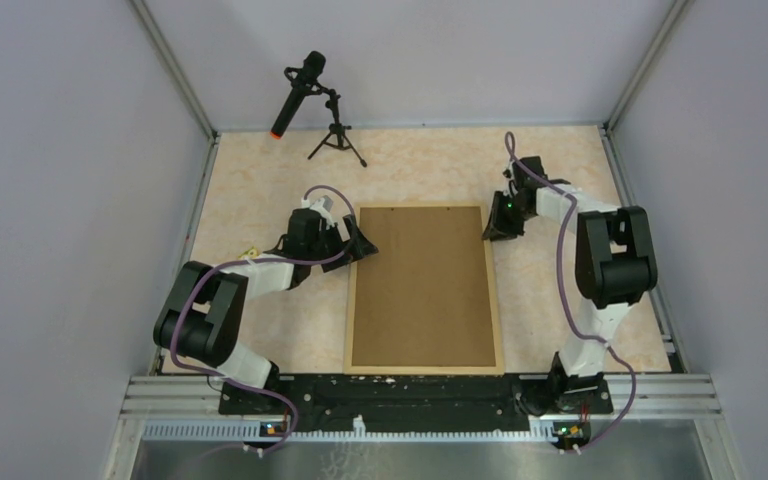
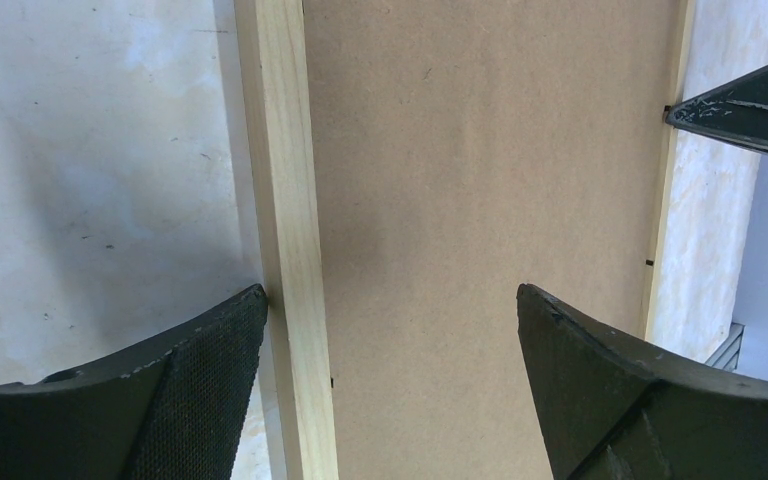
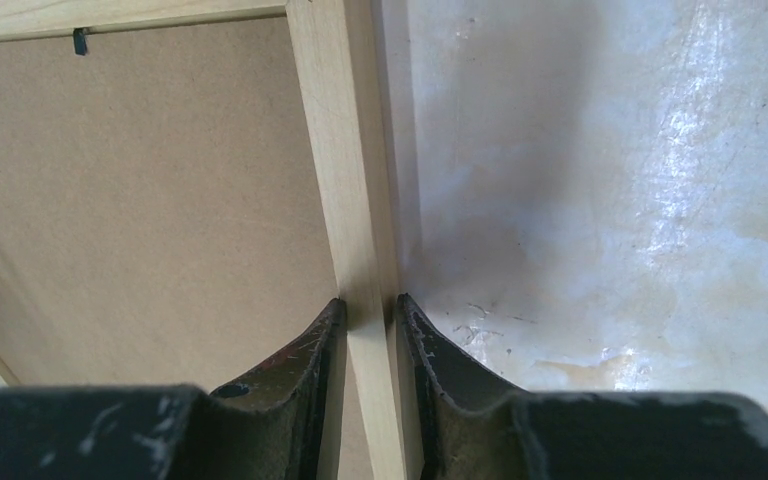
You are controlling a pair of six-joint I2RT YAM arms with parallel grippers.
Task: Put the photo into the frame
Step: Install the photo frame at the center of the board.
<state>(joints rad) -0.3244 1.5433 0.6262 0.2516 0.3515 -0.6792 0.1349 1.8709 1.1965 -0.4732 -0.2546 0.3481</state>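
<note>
Looking down from above, you are seeing the frame (image 1: 423,370) lying flat in the middle of the table (image 1: 260,180), back side up, with the brown backing board (image 1: 423,285) sitting inside its light wood rails. Your right gripper (image 3: 370,305) is pinching the frame's right rail near the far corner, its jaws standing narrow with one finger pressing on each side of the wood. Your left gripper (image 2: 390,300) is straddling the left rail near the opposite far corner. Its jaws are spreading wide and gripping nothing, one fingertip sitting just outside the rail over the table and the other over the backing board. A small black tab (image 3: 80,40) is showing at the board's edge against the rail that meets the gripped one. A microphone (image 1: 305,85) on a small tripod is standing at the back of the table, well apart from the frame.
</note>
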